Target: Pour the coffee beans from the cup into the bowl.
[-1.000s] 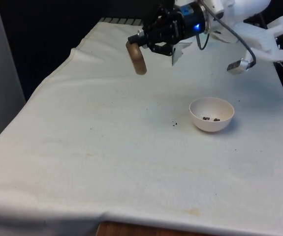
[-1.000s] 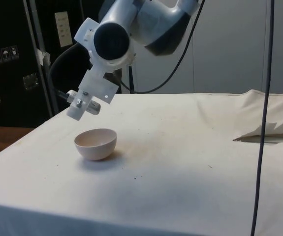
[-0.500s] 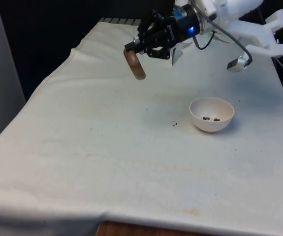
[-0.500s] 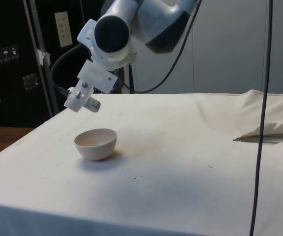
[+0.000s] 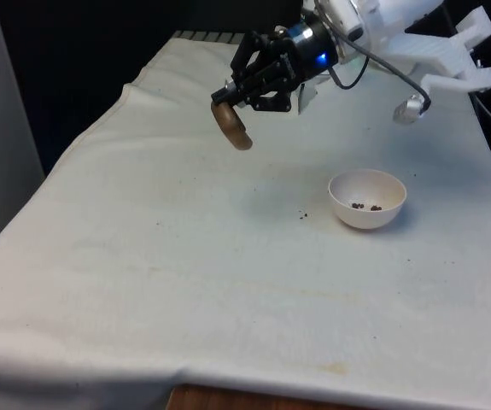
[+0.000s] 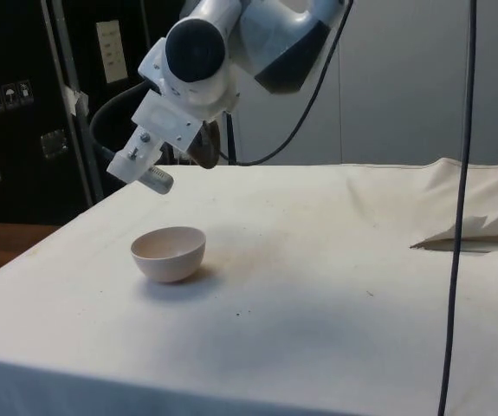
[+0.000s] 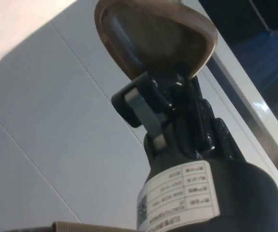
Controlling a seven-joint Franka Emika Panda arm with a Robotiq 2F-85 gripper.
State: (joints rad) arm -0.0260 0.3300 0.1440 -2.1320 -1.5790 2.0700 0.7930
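Nearest you, the white cloth covering the table lies bare and lightly stained. Farther back, toward the front view's right, you find a small white bowl resting on the cloth with a few coffee beans inside it, and one or two dark specks lie on the cloth just beside it. Beyond that, raised well above the table and well apart from the bowl, toward the front view's left, the black gripper pinches the rim of a brown cup. The cup hangs tilted, and the wrist view looks into its opening.
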